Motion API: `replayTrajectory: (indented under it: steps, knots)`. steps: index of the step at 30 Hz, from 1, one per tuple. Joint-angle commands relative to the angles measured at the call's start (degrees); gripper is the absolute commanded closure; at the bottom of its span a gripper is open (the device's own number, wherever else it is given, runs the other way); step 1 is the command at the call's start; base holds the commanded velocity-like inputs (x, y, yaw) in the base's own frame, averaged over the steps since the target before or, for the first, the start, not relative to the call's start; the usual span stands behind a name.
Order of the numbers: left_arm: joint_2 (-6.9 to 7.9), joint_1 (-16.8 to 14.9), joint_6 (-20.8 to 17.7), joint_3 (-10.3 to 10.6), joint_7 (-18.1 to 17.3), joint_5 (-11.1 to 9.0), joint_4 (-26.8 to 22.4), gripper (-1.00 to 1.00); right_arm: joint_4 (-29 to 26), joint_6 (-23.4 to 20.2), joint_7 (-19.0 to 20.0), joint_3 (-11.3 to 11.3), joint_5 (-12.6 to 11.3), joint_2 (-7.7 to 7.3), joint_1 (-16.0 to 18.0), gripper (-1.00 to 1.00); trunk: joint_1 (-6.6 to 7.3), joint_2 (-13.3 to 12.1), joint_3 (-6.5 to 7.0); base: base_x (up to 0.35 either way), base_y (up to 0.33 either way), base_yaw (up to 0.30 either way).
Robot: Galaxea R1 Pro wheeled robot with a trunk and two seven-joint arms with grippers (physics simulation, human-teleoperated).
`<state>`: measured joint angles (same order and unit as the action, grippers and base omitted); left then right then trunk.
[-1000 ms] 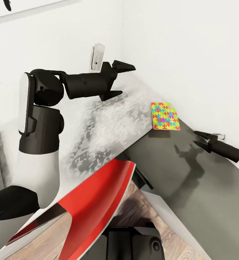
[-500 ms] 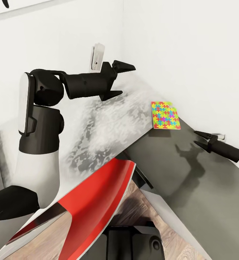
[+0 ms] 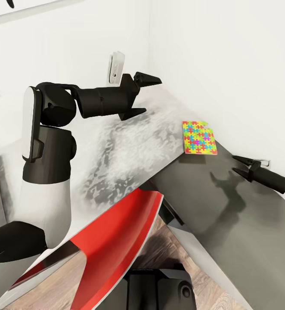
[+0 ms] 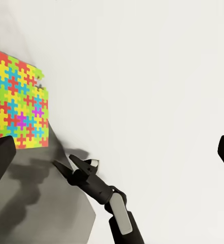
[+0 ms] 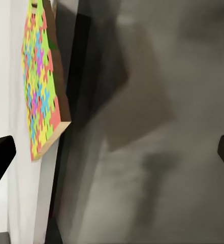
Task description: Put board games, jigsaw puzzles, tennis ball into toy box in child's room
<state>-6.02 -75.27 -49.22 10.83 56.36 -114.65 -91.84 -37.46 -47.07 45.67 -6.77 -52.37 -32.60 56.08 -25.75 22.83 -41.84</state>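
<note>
— What's the surface in front of you?

— A pale mottled table [image 3: 129, 146] in a white-walled corner, joined to a lower dark grey side table [image 3: 228, 215]. One jigsaw puzzle [image 3: 198, 137] lies flat where the two meet, close to the wall.

— And the arms?

— My left gripper [image 3: 142, 94] hangs over the pale top, well apart from the puzzle, fingers spread and empty. My right gripper [image 3: 242, 165] hovers above the dark side table, near the puzzle, its fingers parted, holding nothing. The left wrist camera catches it [image 4: 71, 165] just beside the sheet [image 4: 19, 104]
</note>
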Motion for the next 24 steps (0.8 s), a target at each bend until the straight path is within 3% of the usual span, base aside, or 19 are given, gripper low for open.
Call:
replayTrajectory:
  steps: [1,12,24]
  knots:
    - [-0.04,-0.1,-0.1,-0.1,0.6,-0.5,0.0,-1.00,0.0,-0.3,0.1,-0.1,0.0,0.00,0.0,-1.00,-0.03,0.1,-0.08,0.000,0.000,0.099]
    - [-0.04,-0.1,-0.1,0.0,0.6,-0.5,0.0,-1.00,0.0,-0.3,0.0,-0.6,0.0,-0.50,0.2,-1.00,-0.03,0.1,-0.27,0.000,0.000,0.147]
    - [-0.04,-0.1,-0.1,0.0,0.6,-0.4,0.0,-1.00,-0.1,-0.2,-0.3,-2.3,0.0,-1.70,0.7,-1.00,-0.03,0.1,-0.34,0.000,0.000,0.050]
